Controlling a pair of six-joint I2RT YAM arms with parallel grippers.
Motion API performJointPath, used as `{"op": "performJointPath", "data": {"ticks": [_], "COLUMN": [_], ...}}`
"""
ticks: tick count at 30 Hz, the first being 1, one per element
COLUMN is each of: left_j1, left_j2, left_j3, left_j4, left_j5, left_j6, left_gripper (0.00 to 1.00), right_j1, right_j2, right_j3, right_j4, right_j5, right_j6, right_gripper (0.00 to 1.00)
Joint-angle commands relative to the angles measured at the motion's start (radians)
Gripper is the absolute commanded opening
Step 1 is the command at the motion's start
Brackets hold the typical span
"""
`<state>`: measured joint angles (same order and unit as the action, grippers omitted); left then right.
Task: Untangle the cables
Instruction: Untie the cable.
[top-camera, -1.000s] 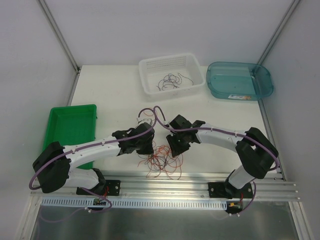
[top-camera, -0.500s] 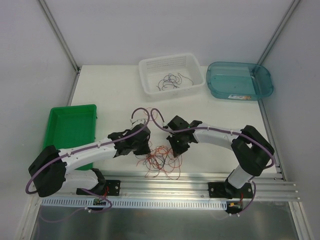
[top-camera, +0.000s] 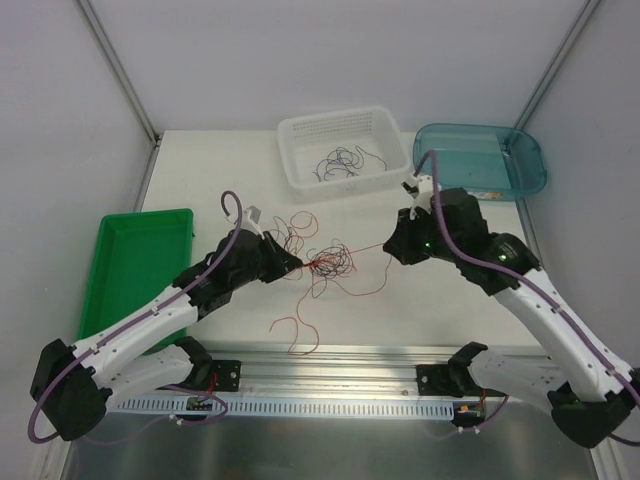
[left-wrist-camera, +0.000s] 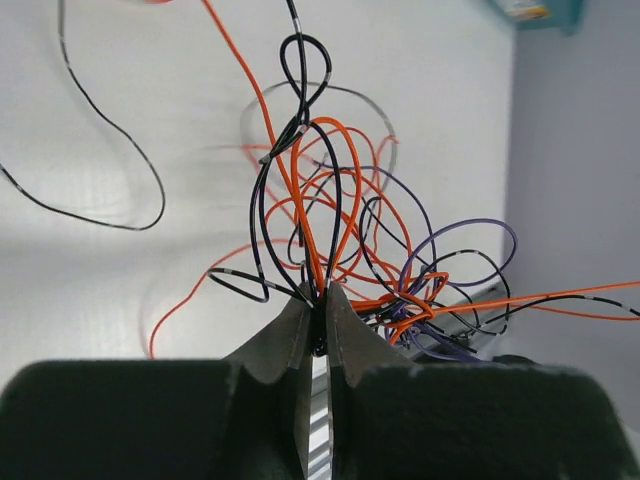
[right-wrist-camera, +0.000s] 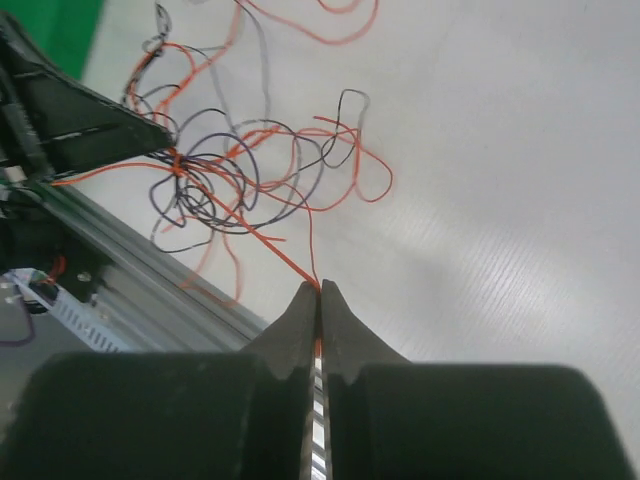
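The cables (top-camera: 325, 262) form a small tangle of orange, black and purple strands, held up over the middle of the table between both arms. My left gripper (top-camera: 297, 264) is shut on a bundle of strands at the tangle's left side. In the left wrist view the cables (left-wrist-camera: 340, 220) fan out from my left gripper (left-wrist-camera: 318, 292). My right gripper (top-camera: 390, 247) is shut on a single orange strand (right-wrist-camera: 270, 240), stretched taut back to the knot (right-wrist-camera: 215, 180); the strand enters my right gripper (right-wrist-camera: 319, 288) at its tips. Loose ends trail on the table.
A white basket (top-camera: 340, 115) at the back holds a few dark wires (top-camera: 340, 162). A teal bin (top-camera: 470, 165) stands at the back right and a green tray (top-camera: 140, 260) at the left. A metal rail (top-camera: 340, 365) runs along the near edge.
The right gripper has shut on an orange strand and swung up and right. The left arm has moved up and toward the back of the table. The tangle has risen from the near edge and is stretched between them.
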<state>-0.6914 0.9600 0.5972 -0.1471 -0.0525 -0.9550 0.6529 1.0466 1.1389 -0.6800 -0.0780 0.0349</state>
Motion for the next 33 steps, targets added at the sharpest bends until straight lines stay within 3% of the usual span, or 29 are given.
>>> {"op": "performJointPath", "data": {"ticks": [1, 6, 8, 11, 12, 16, 17, 21, 26, 29, 33], "left_j1": [0.059, 0.082, 0.092, 0.092, 0.092, 0.092, 0.092, 0.093, 0.093, 0.092, 0.092], "left_j2": [-0.01, -0.072, -0.119, -0.17, -0.173, -0.139, -0.113, -0.055, -0.018, -0.012, 0.022], "left_j3": [-0.027, 0.03, 0.067, 0.153, 0.183, 0.385, 0.415, 0.516, 0.605, 0.639, 0.665], "left_j4": [-0.22, -0.255, -0.256, -0.256, -0.255, -0.253, -0.255, -0.255, -0.253, -0.25, -0.246], "left_j5": [-0.121, -0.144, -0.142, -0.116, -0.095, -0.012, 0.009, 0.141, 0.293, 0.301, 0.322], "left_j6": [0.084, 0.099, 0.107, 0.153, 0.174, 0.338, 0.364, 0.423, 0.404, 0.401, 0.401], "left_gripper": [0.0, 0.0, 0.0, 0.0, 0.0, 0.0, 0.0, 0.0, 0.0, 0.0, 0.0], "right_j1": [-0.058, -0.076, -0.113, -0.131, -0.131, -0.121, -0.111, -0.07, -0.065, -0.064, -0.056], "right_j2": [-0.131, -0.207, -0.195, -0.126, -0.117, -0.091, -0.077, -0.02, -0.003, -0.023, -0.051], "right_j3": [0.139, 0.211, 0.211, 0.193, 0.164, -0.014, -0.069, -0.149, -0.192, -0.194, -0.195], "right_j4": [-0.145, -0.136, -0.153, -0.19, -0.17, 0.005, 0.04, 0.111, 0.229, 0.249, 0.237], "right_j5": [0.168, 0.386, 0.368, 0.214, 0.046, -0.256, -0.27, -0.227, -0.217, -0.174, -0.166], "right_j6": [-0.069, -0.064, -0.073, -0.067, -0.069, 0.008, 0.014, 0.017, 0.034, 0.031, 0.007], "right_gripper": [0.01, 0.01, 0.01, 0.01, 0.01, 0.01, 0.02, 0.3, 0.35, 0.36, 0.52]}}
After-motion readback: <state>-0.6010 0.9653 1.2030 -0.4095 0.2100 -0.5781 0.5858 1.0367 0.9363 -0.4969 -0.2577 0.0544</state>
